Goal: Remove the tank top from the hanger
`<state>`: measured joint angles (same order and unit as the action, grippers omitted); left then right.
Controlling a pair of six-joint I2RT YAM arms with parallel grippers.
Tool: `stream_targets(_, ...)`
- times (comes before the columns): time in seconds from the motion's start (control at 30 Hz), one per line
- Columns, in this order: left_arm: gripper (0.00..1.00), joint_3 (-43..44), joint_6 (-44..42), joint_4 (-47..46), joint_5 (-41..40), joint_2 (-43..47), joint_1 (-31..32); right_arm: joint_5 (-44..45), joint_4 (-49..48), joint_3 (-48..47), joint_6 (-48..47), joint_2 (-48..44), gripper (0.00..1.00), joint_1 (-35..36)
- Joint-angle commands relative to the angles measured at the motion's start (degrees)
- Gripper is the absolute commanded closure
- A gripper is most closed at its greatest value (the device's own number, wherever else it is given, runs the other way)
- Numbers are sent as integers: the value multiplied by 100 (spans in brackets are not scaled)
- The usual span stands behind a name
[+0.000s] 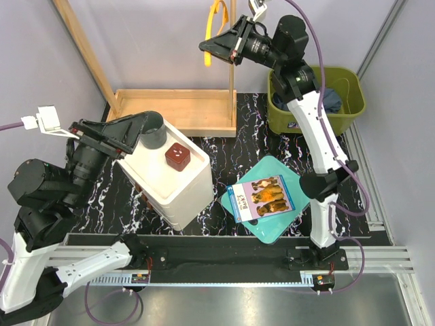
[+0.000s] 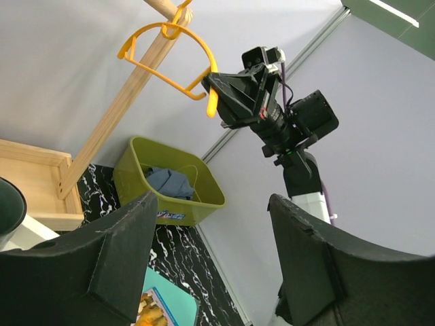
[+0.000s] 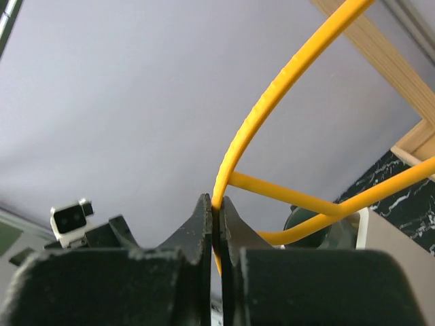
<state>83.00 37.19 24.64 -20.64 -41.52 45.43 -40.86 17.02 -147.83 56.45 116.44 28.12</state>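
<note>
Right gripper (image 3: pixel 213 219) pinching bare hanger (image 3: pixel 272 88); tank top (image 1: pixel 334 100) off, in green bin (image 1: pixel 280 114).
Fingers (image 3: pixel 198 234) pressed together on the hanger's arm tip; hanger hooked on wooden rack (image 1: pixel 231 68) at far edge. Green bin sits at far right corner. Left gripper (image 2: pixel 211 224) spread, empty, toward left edge. Judged best: open slowly, back straight off, so the hanger neither swings nor unhooks.

Robotics lab test cell

Plain grey panel walls (image 1: pixel 156 41) are closing in the top and sides of the frame, robot arms (image 1: pixel 319 136) are sitting bolted to an aluminium rail (image 1: pixel 387 257) along the bottom edge, and a purple cable (image 1: pixel 10 126) is trailing off at far left.
</note>
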Motion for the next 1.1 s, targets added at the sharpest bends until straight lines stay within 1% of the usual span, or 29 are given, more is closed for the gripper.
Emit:
stream_targets(0.0, 30, 287, -133, 5, 25, -128, 1, 736, -304, -842, 516, 483, 100, 9)
stream_targets(0.13, 30, 453, -186, 49, 139, -286, 1, 1141, -357, -888, 569, 564, 100, 1)
stream_targets(0.2, 30, 506, -203, 76, 201, -331, 1, 1369, -365, -748, 674, 511, 100, -8)
stream_targets(0.3, 30, 585, -238, 111, 236, -410, 1, 1484, -401, -660, 911, 528, 100, -26)
stream_targets(0.37, 30, 629, -282, 137, 254, -462, 1, 1450, -401, -659, 1148, 564, 100, -43)
stream_targets(0.53, 30, 656, -309, 190, 324, -533, 1, 1221, -392, -563, 1299, 573, 100, -43)
stream_targets(0.67, 30, 603, -291, 225, 324, -498, 1, 1151, -392, 33, 1229, 301, 100, -61)
stream_targets(0.8, 30, 568, -291, 251, 298, -454, 1, 1037, -401, 360, 1193, 142, 100, -52)
stream_targets(0.83, 30, 568, -283, 251, 289, -454, 1, 993, -409, 386, 1193, 142, 98, -52)
stream_targets(0.87, 30, 568, -291, 251, 298, -445, 1, 923, -392, 421, 1185, 133, 93, -43)
stream_targets(0.9, 30, 551, -283, 260, 298, -454, 1, 887, -383, 448, 1185, 124, 84, -52)
stream_targets(0.97, 30, 533, -274, 269, 324, -454, 1, 826, -366, 526, 1158, 72, 75, -52)
stream_targets(1.0, 30, 507, -248, 269, 324, -454, 1, 808, -296, 553, 1141, 45, 63, -52)
stream_targets(1.07, 30, 480, -221, 278, 342, -445, 1, 808, -156, 641, 1036, -68, 49, -43)
